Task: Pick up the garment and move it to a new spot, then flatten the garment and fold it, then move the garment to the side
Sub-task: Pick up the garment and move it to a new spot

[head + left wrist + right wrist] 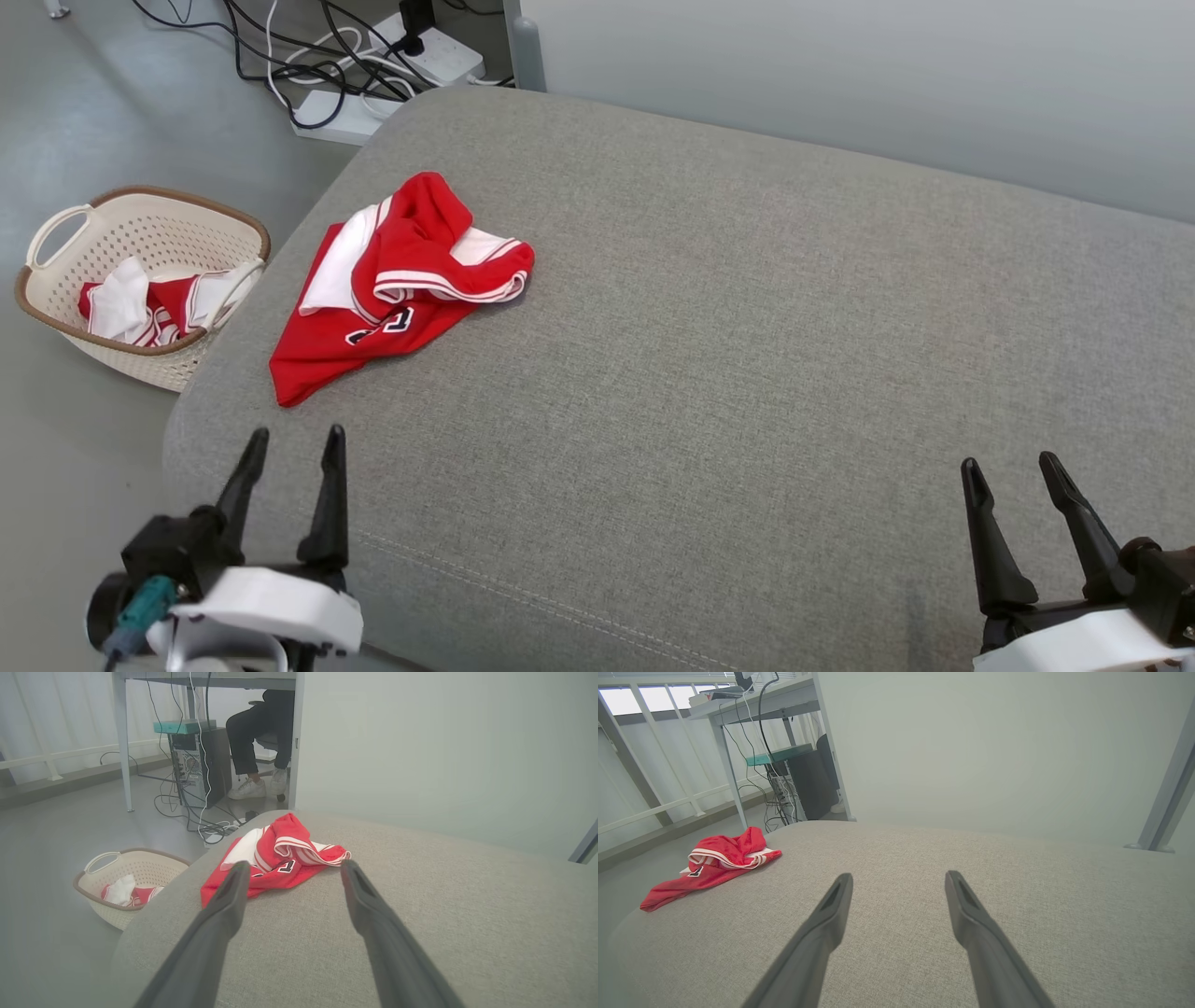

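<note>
A crumpled red garment (392,289) with white trim and a dark number lies on the far left part of the grey cushion (728,373). My left gripper (294,443) hovers open near the cushion's front left corner, a short way in front of the garment, with nothing between its fingers. In the left wrist view the garment (280,858) sits just beyond the open gripper (292,868). My right gripper (1013,467) stands open at the front right, far from the cloth. The right wrist view has the garment (714,865) at its left and the right gripper (899,879) empty.
A cream laundry basket (65,308) with red and white clothes stands on the floor left of the cushion. Cables and a power strip (420,56) lie behind it. A seated person's legs (257,742) are under a desk beyond. A pale wall backs the cushion.
</note>
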Controlling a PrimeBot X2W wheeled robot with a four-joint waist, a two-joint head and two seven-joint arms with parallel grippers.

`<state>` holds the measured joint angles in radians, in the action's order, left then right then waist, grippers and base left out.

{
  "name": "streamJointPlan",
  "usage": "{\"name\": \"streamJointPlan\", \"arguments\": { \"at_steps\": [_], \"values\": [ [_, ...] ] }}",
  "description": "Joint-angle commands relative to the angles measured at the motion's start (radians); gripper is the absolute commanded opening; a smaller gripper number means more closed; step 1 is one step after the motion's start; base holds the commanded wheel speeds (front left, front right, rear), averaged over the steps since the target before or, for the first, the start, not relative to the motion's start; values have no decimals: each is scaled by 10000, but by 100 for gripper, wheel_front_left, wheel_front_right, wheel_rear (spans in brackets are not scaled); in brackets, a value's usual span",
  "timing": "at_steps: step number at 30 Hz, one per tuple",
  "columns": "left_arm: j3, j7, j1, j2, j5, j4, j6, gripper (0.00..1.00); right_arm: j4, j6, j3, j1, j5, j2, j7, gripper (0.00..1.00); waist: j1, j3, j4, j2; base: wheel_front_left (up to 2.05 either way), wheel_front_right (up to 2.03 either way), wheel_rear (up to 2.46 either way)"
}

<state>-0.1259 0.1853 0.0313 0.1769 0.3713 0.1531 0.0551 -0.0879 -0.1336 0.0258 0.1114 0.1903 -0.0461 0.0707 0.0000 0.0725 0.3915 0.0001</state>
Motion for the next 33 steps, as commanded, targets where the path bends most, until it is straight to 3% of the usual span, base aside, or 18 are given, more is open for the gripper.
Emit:
{"name": "streamJointPlan", "arguments": {
  "at_steps": [1, 11, 17, 22, 33],
  "values": [
    [397, 82, 862, 353, -20, -498, 84, 100, -311, 29, -240, -447, 58, -216, -38, 100, 0, 124, -78, -1, 0, 0, 0],
    [1214, -953, 3849, 1702, 262, -1103, -196, 100, -687, 29, -174, -801, -65, -344, -142, 100, 0, 974, -956, -1, 0, 0, 0],
    [1652, -2693, 6127, 2623, 1224, 1516, -758, 100, -825, 29, -117, -1128, -80, -374, -47, 100, 0, 1830, -2002, -1, 0, 0, 0],
    [1861, -3819, 7153, 3163, 1734, 3950, -971, 100, -728, 29, -171, -1401, -40, -308, 127, 100, 0, 2574, -2832, -1, 0, 0, 0],
    [1880, -5132, 7889, 3551, 2196, 6698, -1065, 100, -423, 29, -313, -2101, 48, -410, 454, 100, 0, 3537, -3509, -1, 0, 0, 0]
  ]
}}
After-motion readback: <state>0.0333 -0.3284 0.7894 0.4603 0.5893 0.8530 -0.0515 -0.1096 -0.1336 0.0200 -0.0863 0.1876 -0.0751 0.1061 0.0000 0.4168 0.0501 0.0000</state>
